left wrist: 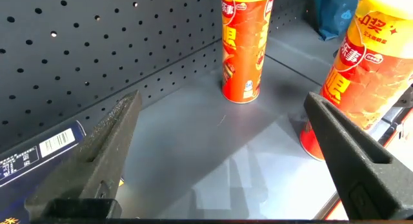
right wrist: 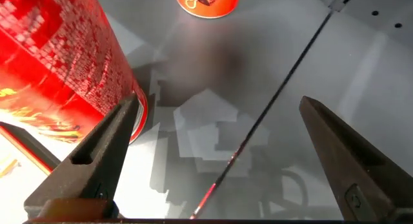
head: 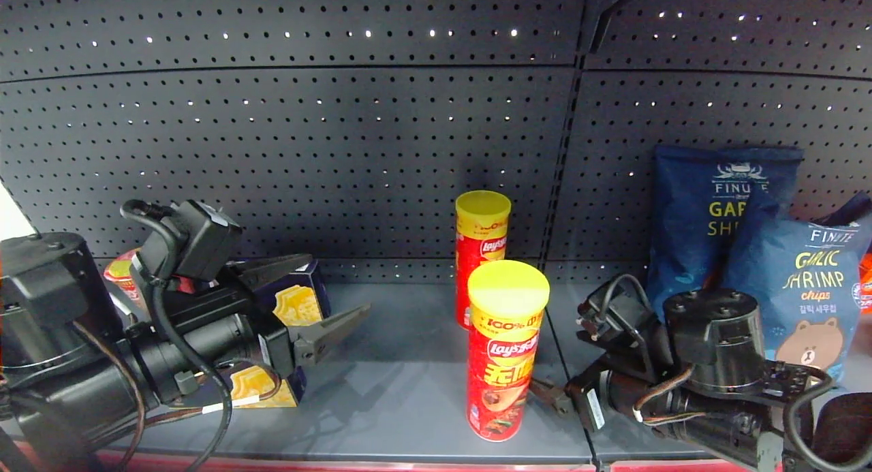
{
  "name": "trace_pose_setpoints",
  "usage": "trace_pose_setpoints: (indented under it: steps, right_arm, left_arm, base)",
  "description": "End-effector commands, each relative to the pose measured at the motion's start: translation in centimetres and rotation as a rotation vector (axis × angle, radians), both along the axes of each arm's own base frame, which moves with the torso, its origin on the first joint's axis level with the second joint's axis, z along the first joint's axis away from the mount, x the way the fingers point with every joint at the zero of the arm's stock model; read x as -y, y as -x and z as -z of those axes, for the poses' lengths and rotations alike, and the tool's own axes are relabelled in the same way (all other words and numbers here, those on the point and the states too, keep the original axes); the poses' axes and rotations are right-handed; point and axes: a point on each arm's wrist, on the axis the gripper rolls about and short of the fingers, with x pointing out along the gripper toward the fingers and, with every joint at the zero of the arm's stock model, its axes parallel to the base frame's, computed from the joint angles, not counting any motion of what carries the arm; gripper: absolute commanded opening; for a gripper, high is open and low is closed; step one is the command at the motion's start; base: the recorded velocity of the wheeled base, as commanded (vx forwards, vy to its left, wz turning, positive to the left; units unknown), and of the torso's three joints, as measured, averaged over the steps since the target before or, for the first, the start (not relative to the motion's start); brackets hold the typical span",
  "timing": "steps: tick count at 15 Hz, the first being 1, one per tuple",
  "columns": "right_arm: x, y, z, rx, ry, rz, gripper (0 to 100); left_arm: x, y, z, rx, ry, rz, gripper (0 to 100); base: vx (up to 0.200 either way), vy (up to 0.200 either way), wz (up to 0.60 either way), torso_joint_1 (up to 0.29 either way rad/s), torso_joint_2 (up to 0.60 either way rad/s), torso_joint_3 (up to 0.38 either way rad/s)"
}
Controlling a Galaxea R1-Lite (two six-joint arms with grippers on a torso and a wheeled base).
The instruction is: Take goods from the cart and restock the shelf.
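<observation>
left gripper (head: 338,285) — jaws spread wide, held level | right gripper (right wrist: 217,104) — jaws spread wide, held low

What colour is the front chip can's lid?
Yellow; the lid shows best in the head view.

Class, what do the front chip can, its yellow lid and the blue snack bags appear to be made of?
The front chip can: probably printed cardboard, glossy; rigid straight tube. The yellow lid: likely plastic, smooth, uniform. The blue snack bags: likely plastic film; creased and puffed.
</observation>
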Motion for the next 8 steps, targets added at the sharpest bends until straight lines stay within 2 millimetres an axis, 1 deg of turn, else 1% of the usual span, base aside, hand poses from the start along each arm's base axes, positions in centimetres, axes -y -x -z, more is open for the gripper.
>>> trace_pose_setpoints:
  steps: [1,5,8]
  right_arm:
    - [-0.33,-0.11,0.11,0.000,0.001,-0.007,100]
    - [-0.95,-0.40,0.23,0.000,0.001,-0.018,100]
    - [-0.94,-0.32,0.18,0.002,0.000,-0.018,100]
  left_arm:
    - [0.04,-0.07,0.11,-0.005,-0.002,0.000,100]
    - [0.05,-0.10,0.15,-0.006,-0.002,0.000,100]
    - [0.05,-0.10,0.15,-0.006,-0.002,0.000,100]
  base:
    - [0.000,0.000,0.00,0.000,0.00,0.000]
    - [0.000,0.000,0.00,0.000,0.00,0.000]
    - [0.000,0.000,0.00,0.000,0.00,0.000]
